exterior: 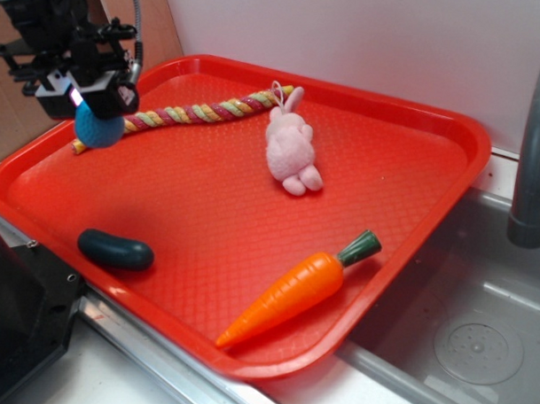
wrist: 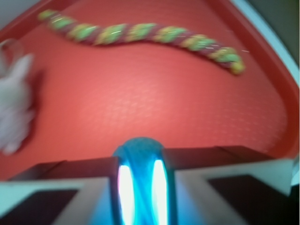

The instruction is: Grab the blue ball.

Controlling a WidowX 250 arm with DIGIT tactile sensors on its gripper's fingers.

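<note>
The blue ball (exterior: 99, 128) is a small turquoise knitted ball, held up above the far left corner of the red tray (exterior: 409, 117). My gripper (exterior: 96, 106) is shut on it from above, with the ball bulging out below the fingers. In the wrist view the blue ball (wrist: 139, 154) is squeezed between the two fingers (wrist: 89, 168) at the bottom middle, and my gripper (wrist: 140, 187) hangs over bare tray floor (wrist: 140, 103).
A striped rope toy (exterior: 196, 111) lies along the tray's far side, a pink bunny (exterior: 291, 148) at the middle back. A dark teal oblong toy (exterior: 116, 249) rests near the left front rim, an orange carrot (exterior: 295, 290) at the front. A sink (exterior: 470, 337) and grey faucet (exterior: 534, 148) stand right.
</note>
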